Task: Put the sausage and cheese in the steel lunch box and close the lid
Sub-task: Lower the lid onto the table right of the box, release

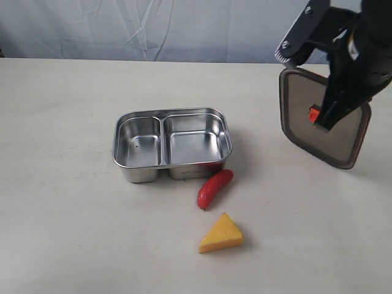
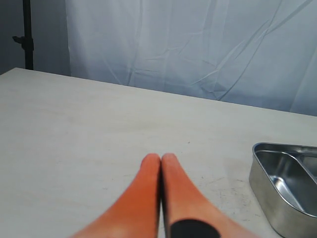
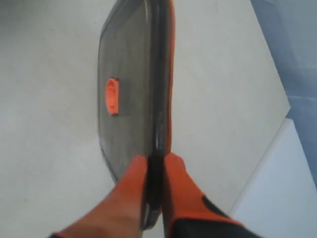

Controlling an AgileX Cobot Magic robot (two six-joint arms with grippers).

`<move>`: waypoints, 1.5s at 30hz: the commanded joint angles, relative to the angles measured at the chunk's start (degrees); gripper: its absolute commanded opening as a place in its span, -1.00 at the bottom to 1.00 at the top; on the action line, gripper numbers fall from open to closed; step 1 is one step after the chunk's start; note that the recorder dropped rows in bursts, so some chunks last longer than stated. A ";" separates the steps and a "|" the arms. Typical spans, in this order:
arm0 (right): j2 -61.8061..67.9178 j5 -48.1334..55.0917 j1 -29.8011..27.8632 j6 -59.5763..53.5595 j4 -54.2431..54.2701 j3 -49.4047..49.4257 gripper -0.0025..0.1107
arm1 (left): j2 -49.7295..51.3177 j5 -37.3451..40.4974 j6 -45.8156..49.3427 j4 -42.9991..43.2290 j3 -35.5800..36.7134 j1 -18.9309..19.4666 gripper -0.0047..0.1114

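My right gripper [image 3: 155,158] is clamped narrow on the rim of the lid [image 3: 129,99] — orange fingertips [image 3: 136,171] pressed on either face of it, with the orange seal running along one edge. In the exterior view this lid [image 1: 343,138] hangs tilted on the right side of the scene, its broad smoky face turned toward the camera and the small orange-red tab [image 1: 313,114] showing at its centre. My right gripper [image 1: 323,119] comes down onto it from the far right. I cannot tell whether the lid's lowest corner clears the table [image 1: 61,214].

My left gripper [image 2: 160,158] is closed on nothing — the two orange fingers lie pressed together, well up over bare tabletop, with a corner of the lunch box [image 2: 277,198] off to one side.

The lunch box [image 1: 147,173] sits open near the middle of the table, well left of the lid, its two compartments side by side. The sausage [image 1: 215,188] lies on the table just beside the box's near right corner, angled, its far end close against the steel wall. The cheese [image 1: 222,234] rests nearer still, just beyond the sausage's near end and apart from it.
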 commanded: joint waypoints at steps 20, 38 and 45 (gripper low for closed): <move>5.48 9.86 12.82 4.12 12.27 2.69 -0.97 | -0.22 -0.80 0.00 -0.14 0.07 -0.05 -0.92; 5.48 -4.02 12.82 4.12 21.37 15.23 -0.97 | -0.22 -0.80 0.00 0.18 0.07 -0.05 -0.92; 5.48 -4.70 12.82 2.99 23.53 15.23 -0.89 | -0.22 -0.80 0.00 0.18 0.07 -0.05 -0.92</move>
